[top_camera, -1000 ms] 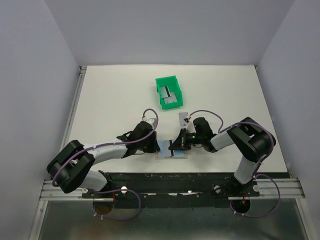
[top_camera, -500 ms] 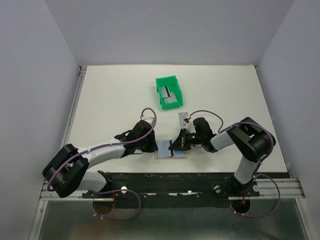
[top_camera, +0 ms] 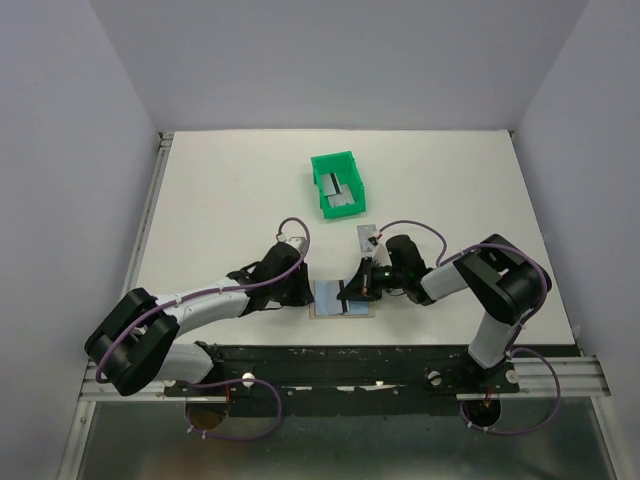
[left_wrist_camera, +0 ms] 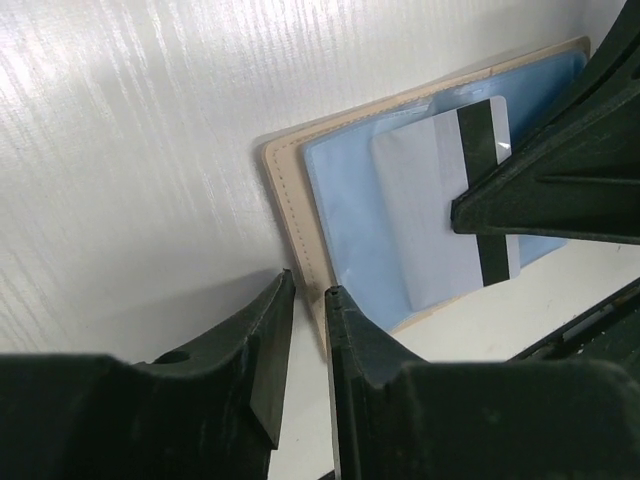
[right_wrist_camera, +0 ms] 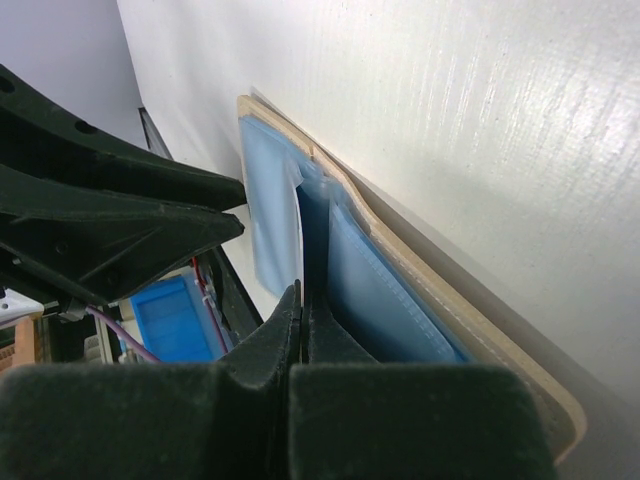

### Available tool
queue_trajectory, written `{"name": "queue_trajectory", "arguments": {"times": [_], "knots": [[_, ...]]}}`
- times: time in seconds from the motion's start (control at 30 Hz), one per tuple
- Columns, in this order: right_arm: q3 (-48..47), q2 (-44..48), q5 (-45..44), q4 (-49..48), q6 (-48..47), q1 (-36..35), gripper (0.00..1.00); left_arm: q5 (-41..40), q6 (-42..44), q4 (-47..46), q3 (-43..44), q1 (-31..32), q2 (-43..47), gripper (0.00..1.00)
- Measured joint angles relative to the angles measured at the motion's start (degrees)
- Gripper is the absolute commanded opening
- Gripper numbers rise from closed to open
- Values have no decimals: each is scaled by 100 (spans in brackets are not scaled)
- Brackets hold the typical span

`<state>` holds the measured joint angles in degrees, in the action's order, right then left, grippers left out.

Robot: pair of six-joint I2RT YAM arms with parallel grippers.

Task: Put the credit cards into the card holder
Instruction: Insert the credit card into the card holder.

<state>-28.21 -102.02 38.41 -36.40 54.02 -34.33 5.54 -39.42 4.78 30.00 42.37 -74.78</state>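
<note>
The left gripper [left_wrist_camera: 300, 340], jaws nearly closed and empty, sits just left of the open tan, blue-lined soft card holder [top_camera: 341, 298] near the table's front edge. Over the holder, the right gripper [right_wrist_camera: 303, 318] pinches a silver-grey plastic card with a dark stripe [left_wrist_camera: 450, 200]. Behind, a green plastic bin [top_camera: 337, 184] holds more cards.

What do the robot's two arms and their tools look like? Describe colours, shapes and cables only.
Both arms have pale grey links with bulky black joints and a purple cable looping along each. The left tool and right tool are black, with flat tapering fingers.
</note>
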Motion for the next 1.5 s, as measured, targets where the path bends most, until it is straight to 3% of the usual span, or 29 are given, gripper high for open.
{"name": "queue_trajectory", "arguments": {"times": [0.6, 0.83, 1.5], "knots": [[-79, 0, -57, 105, 4, -68, 2, 68, 13, -411, -94, -31, -219, 18], [-173, 13, -177, 317, 13, -144, 21, 105, -7, -551, -149, -33, -219, 12], [-741, 1056, -1213, 3021, -603, -212, 47, 184, -50, -953, -319, -31, -234, 11]]}}
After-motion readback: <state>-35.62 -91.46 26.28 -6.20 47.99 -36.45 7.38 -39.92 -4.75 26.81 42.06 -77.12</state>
